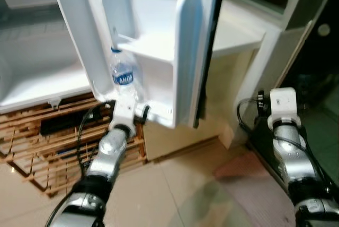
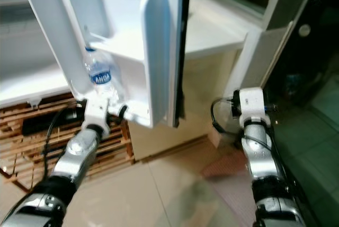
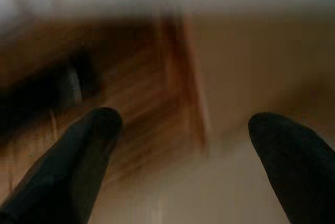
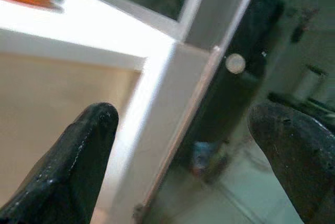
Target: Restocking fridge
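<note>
A clear water bottle [image 1: 123, 73] with a blue label stands upright in the lower shelf of the open white fridge door [image 1: 180, 52]. My left arm reaches up to the door's bottom edge, its white wrist [image 1: 125, 111] just below the bottle. In the left wrist view my left gripper [image 3: 183, 124] is open with nothing between its fingers [image 3: 84, 150], facing blurred wooden slats. My right arm [image 1: 286, 131] is raised at the right, away from the fridge. My right gripper [image 4: 183, 124] is open and empty, facing a white window frame.
A slatted wooden rack [image 1: 47, 142] with a black object on it lies under the fridge body [image 1: 32, 73]. A white ledge [image 1: 233, 36] and a beige wall panel stand behind the door. A dark doorway [image 1: 318, 68] is at the right, and tiled floor [image 1: 175, 184] lies below.
</note>
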Controlling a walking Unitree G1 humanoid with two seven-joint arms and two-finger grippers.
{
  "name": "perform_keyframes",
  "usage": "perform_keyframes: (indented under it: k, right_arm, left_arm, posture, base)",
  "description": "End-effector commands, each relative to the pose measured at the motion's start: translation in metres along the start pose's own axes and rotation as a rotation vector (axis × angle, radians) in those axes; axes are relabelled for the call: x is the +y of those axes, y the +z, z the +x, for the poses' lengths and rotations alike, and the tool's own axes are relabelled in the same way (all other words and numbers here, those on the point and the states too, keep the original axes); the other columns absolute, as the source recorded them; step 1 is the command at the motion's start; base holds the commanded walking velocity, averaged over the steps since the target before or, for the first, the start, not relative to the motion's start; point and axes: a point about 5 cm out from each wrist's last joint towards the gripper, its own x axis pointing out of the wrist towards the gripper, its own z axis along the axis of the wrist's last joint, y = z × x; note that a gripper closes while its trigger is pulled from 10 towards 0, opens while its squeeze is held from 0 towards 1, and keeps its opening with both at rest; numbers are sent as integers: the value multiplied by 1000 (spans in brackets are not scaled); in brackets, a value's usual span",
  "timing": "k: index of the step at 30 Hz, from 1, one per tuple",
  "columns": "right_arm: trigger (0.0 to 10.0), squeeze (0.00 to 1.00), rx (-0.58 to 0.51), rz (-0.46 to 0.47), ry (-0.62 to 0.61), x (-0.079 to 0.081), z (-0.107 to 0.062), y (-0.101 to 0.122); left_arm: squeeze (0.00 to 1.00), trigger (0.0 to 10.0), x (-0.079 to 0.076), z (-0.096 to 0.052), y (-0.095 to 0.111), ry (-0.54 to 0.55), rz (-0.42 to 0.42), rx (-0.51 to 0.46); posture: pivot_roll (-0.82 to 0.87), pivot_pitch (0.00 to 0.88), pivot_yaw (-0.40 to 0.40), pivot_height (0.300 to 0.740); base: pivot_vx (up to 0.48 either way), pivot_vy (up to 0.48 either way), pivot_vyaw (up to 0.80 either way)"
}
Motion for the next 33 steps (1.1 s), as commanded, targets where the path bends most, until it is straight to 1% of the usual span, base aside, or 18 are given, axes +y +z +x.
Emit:
perform_keyframes:
  k: [1,2,4,5,7,10,15,17,18,19,21,23,24,25,26,28,29,33]
  right_arm:
    - [10000,0,-8,-13,9,2,8,7]
    - [10000,0,-15,-27,28,5,16,14]
    - [10000,0,-18,-29,31,5,17,16]
    - [10000,0,-45,-35,40,5,22,24]
    - [10000,0,-58,-29,47,7,23,26]
    - [10000,0,-70,-8,66,12,24,28]
    - [10000,0,-76,100,119,24,29,38]
    - [10000,0,-88,144,152,29,34,48]
    - [10000,0,-88,144,152,29,34,48]
    - [10000,0,-98,168,166,31,37,55]
    - [10000,0,-111,199,182,34,40,64]
    - [10000,0,-123,219,194,35,43,70]
    - [10000,0,-123,219,194,35,43,70]
    - [10000,0,-132,239,208,36,44,75]
    - [10000,0,-147,276,236,39,47,83]
    - [10000,0,-156,293,250,40,48,87]
    - [10000,0,-168,327,276,41,49,94]
    - [10000,0,-187,383,319,43,51,104]
  left_arm:
    - [0,10000,-11,-3,-13,-32,72,55]
    - [0,10000,-17,-7,-23,-60,151,57]
    - [0,10000,-18,-8,-25,-64,173,46]
    - [0,10000,-19,-11,-26,-46,210,-3]
    - [0,10000,-20,-14,-31,-40,230,-16]
    - [0,10000,-21,-17,-40,-38,232,4]
    - [0,10000,-20,-27,-70,-32,211,140]
    - [0,10000,-19,-33,-87,-48,198,252]
    - [0,10000,-19,-33,-87,-48,198,252]
    - [0,10000,-17,-39,-100,-61,200,344]
    - [0,10000,-16,-48,-117,-93,194,458]
    - [0,10000,-15,-55,-128,-113,202,532]
    - [0,10000,-15,-55,-128,-113,202,532]
    - [0,10000,-13,-60,-135,-118,211,571]
    - [0,10000,-9,-68,-146,-130,255,622]
    - [0,10000,-8,-71,-149,-133,270,641]
    - [0,10000,-8,-76,-154,-150,277,674]
    - [0,10000,-11,-78,-157,-184,276,696]
  posture:
    - [-9,0,-5,740]
    - [-11,0,-12,740]
    - [-8,0,-14,740]
    - [-1,0,-24,740]
    - [5,0,-27,740]
    - [8,0,-33,740]
    - [7,7,-42,740]
    - [5,18,-48,740]
    - [5,18,-48,740]
    - [-1,28,-57,740]
    - [-4,35,-65,740]
    - [-10,41,-77,740]
    - [-10,41,-77,740]
    - [-12,44,-82,740]
    - [-23,43,-91,740]
    - [-29,43,-95,740]
    - [-39,44,-102,740]
    - [-54,46,-109,740]
  base:
    - [0,0,0]
    - [0,0,0]
    - [0,0,0]
    - [0,0,0]
    - [0,0,0]
    - [0,0,0]
    - [0,0,0]
    - [0,0,0]
    - [0,0,0]
    - [0,0,0]
    - [0,0,0]
    - [0,0,0]
    - [0,0,0]
    - [0,0,0]
    - [0,0,0]
    - [0,0,0]
    - [0,0,0]
    - [0,0,0]
